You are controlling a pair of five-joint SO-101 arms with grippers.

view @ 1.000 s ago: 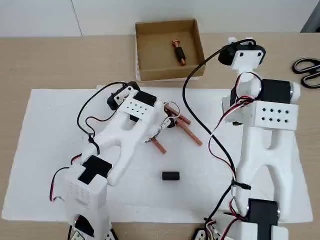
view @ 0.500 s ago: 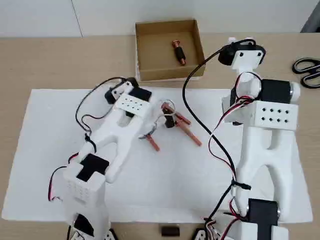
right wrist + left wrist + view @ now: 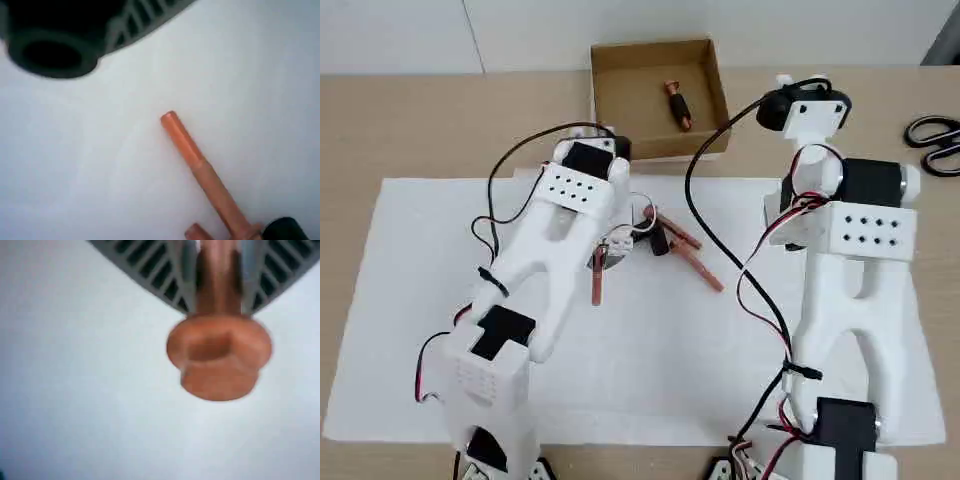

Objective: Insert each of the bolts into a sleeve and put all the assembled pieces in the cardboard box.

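Note:
My left gripper (image 3: 610, 250) is shut on a copper bolt (image 3: 597, 283) and holds it above the white mat, shank between the fingers and head (image 3: 218, 355) pointing down. My right gripper (image 3: 95, 35) is shut on a black sleeve (image 3: 45, 55), open bore showing, just above the mat. Two more bolts (image 3: 700, 265) lie on the mat between the arms, with a black sleeve (image 3: 660, 240) beside them; one of these bolts (image 3: 200, 167) lies near the held sleeve. The cardboard box (image 3: 610, 95) at the back holds one assembled piece (image 3: 677, 103).
A white mat (image 3: 420, 300) covers the middle of the wooden table. Black-handled scissors (image 3: 935, 140) lie at the far right edge. The right arm (image 3: 860, 230) stands over the mat's right side, its black cable (image 3: 695, 170) looping toward the box.
My left arm swung back and to the right, turning the bolt from slanted to upright. The loose black sleeve on the mat slid to the front edge and out of view. The right arm stayed still.

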